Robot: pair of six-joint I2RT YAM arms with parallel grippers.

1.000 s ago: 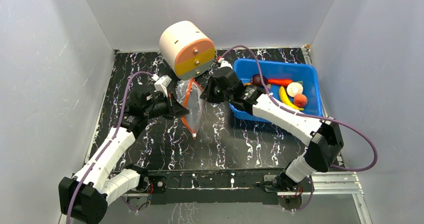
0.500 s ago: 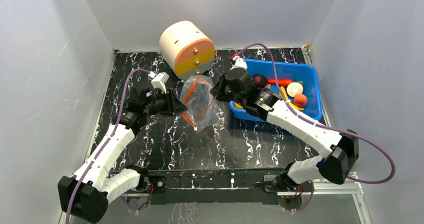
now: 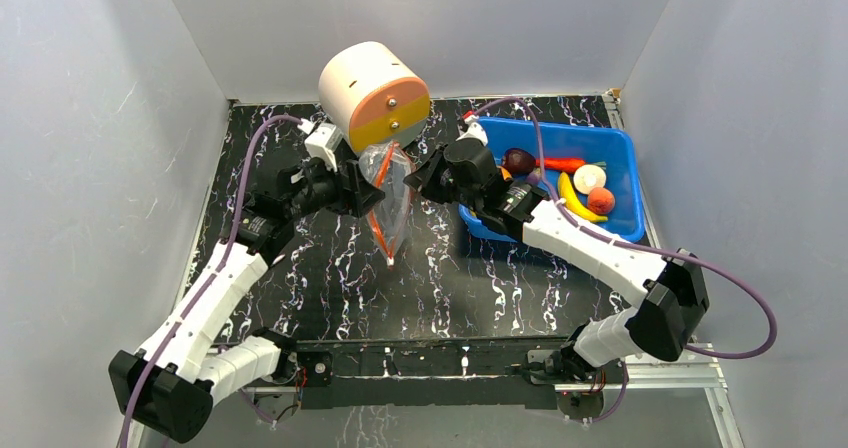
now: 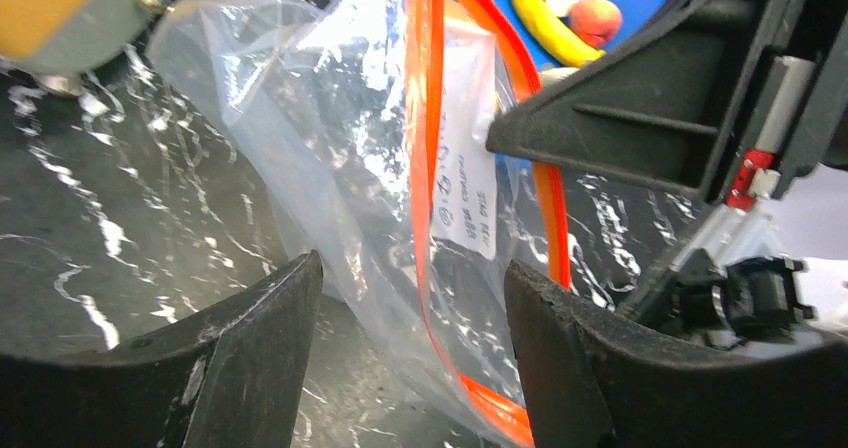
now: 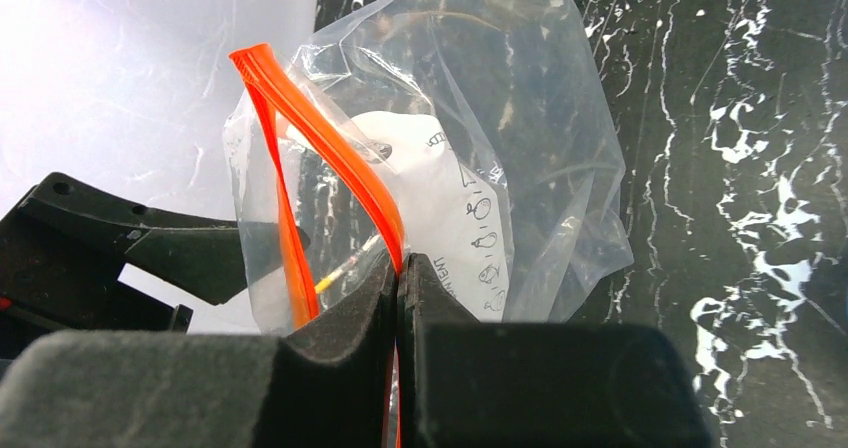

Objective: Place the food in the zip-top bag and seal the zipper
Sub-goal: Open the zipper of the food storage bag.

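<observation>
The bag (image 3: pixel 388 203) is held upright over the middle of the table. It is clear, crinkled and empty, and its orange zipper (image 5: pixel 330 148) is parted into 2 strips. The right gripper (image 5: pixel 398 268) is clamped tight on 1 strip. The left gripper (image 4: pixel 410 268) gapes wide astride the bag, gripping nothing. Opening the mouth seems the step in hand; next, the left should pinch the other strip. The food (image 3: pixel 570 194) lies in the bin (image 3: pixel 560 130) at the far right corner.

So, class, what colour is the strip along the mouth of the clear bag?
Bright red-orange. The zipper strip shows best in the right wrist view.
</observation>
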